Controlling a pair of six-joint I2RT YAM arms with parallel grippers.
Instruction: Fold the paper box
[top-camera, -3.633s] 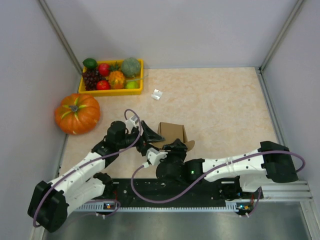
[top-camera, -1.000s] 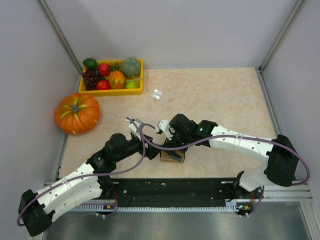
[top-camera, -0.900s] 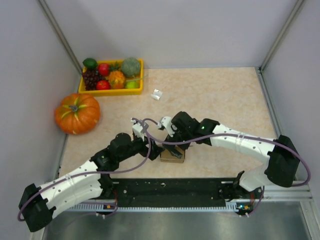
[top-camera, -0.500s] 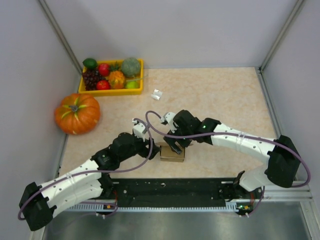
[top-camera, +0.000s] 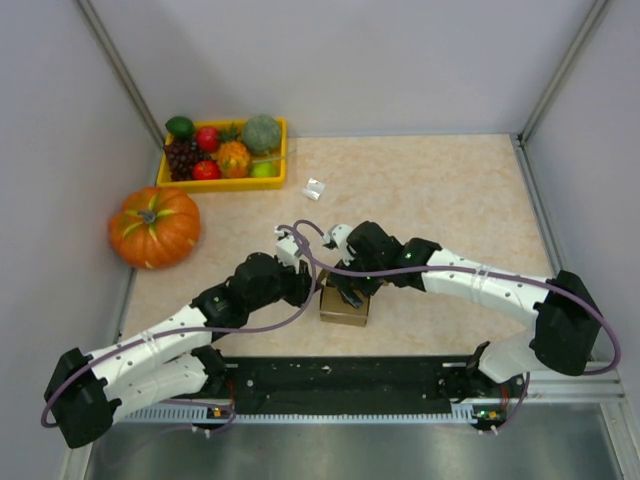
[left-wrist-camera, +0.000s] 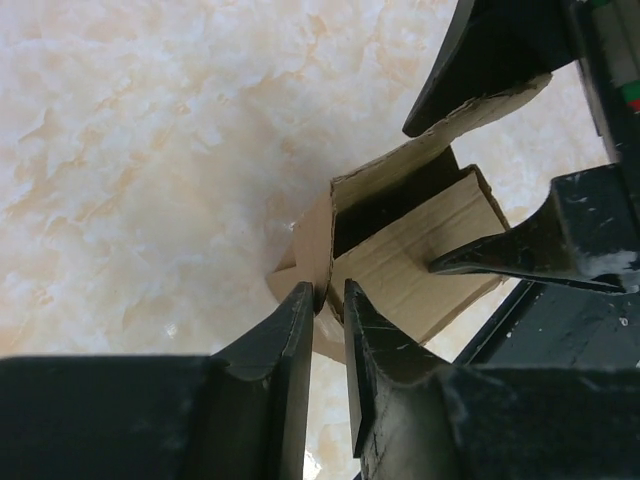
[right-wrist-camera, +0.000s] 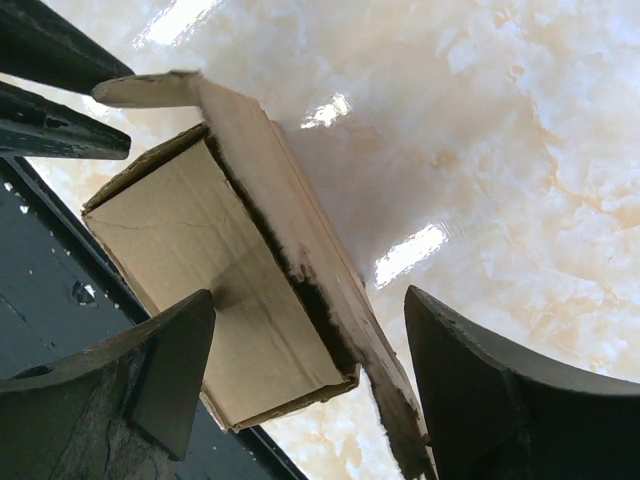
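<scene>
The paper box (top-camera: 346, 310) is a small brown cardboard box standing near the table's front edge, with its flaps up. My left gripper (top-camera: 312, 286) is at the box's left side. In the left wrist view its jaws (left-wrist-camera: 327, 292) are pinched nearly together on the thin edge of a side flap of the paper box (left-wrist-camera: 420, 268). My right gripper (top-camera: 351, 291) reaches down onto the box from above. In the right wrist view it (right-wrist-camera: 310, 298) stands open astride a wall of the paper box (right-wrist-camera: 200, 260), one finger on the broad panel and the other outside.
An orange pumpkin (top-camera: 155, 227) sits at the left edge. A yellow tray (top-camera: 222, 184) of fruit stands at the back left. A tiny white object (top-camera: 314, 189) lies behind the box. The black rail (top-camera: 350, 375) runs just in front of it.
My left gripper has slid right against the box and closed its jaws on the side flap. My right gripper has stayed over the box, opening wider.
</scene>
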